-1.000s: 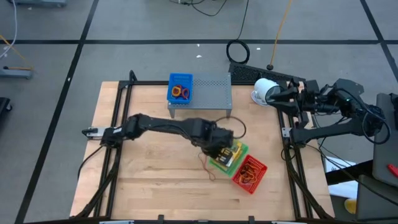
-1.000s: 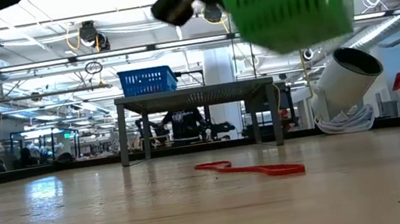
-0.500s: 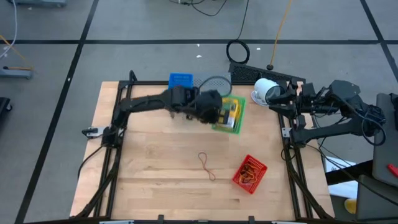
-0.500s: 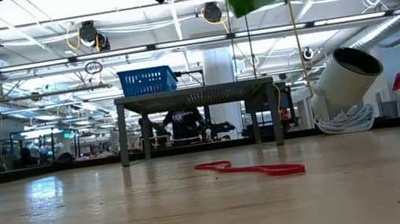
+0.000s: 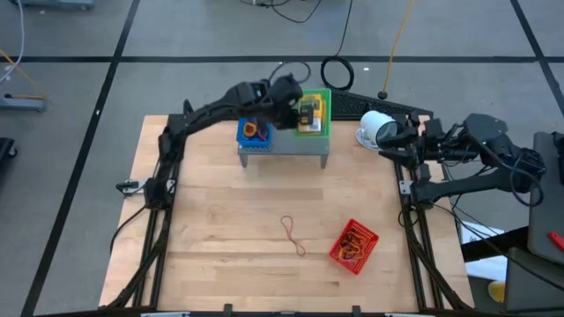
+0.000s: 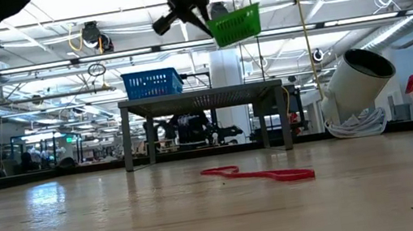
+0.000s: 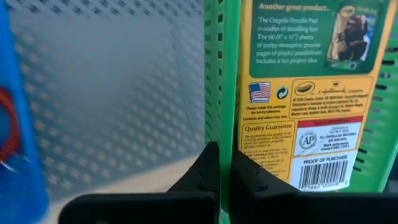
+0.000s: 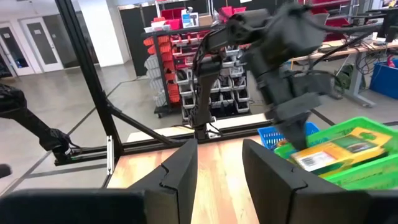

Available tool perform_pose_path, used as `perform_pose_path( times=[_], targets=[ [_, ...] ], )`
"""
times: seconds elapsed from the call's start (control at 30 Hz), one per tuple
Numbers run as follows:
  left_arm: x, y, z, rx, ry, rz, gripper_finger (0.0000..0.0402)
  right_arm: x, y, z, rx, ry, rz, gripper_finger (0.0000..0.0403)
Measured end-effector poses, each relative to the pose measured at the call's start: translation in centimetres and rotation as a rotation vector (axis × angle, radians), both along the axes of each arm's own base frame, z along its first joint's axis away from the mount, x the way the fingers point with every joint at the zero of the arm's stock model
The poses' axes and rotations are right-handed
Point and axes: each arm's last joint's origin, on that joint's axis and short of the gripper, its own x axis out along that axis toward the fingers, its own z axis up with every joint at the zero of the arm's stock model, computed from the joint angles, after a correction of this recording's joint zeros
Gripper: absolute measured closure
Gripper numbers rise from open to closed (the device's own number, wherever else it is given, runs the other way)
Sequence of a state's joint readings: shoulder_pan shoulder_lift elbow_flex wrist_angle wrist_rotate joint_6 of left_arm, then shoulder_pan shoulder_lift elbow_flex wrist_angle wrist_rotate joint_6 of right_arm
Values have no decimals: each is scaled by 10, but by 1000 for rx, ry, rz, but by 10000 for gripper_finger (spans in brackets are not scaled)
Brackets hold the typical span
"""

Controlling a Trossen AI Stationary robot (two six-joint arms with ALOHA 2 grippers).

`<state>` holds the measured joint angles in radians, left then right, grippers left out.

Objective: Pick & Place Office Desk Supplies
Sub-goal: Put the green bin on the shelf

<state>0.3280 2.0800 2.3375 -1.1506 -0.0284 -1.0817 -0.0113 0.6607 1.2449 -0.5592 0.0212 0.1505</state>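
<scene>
Left gripper (image 7: 225,163) fingers clamped on green basket (image 5: 314,113) wall, held above grey shelf (image 5: 298,139); right gripper (image 8: 219,163) fingers apart, empty, off the surface's edge.

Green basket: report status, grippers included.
Left gripper shut on the green basket wall, holding it above the grey shelf, beside the blue basket. Right gripper open, parked off the table's right edge. Nothing obstructing.
</scene>
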Motion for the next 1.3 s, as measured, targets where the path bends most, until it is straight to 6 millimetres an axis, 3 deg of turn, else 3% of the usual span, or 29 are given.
perform_pose_path(
  times=[0.27,0.47,0.63,0.97,1.3],
  targets=[
    [-21,36,-6,-68,69,29,398,10,0,-2,-17,32,-2,282],
    [-32,43,-10,-95,150,39,398,22,0,-5,-27,67,-1,282],
    [-30,44,-16,-99,176,31,398,29,0,-6,-35,78,0,282],
    [-6,52,-58,-162,237,-3,398,34,0,-7,-28,88,1,282],
    [-13,54,-61,-191,302,12,398,34,0,-7,-9,87,0,282]
  ],
)
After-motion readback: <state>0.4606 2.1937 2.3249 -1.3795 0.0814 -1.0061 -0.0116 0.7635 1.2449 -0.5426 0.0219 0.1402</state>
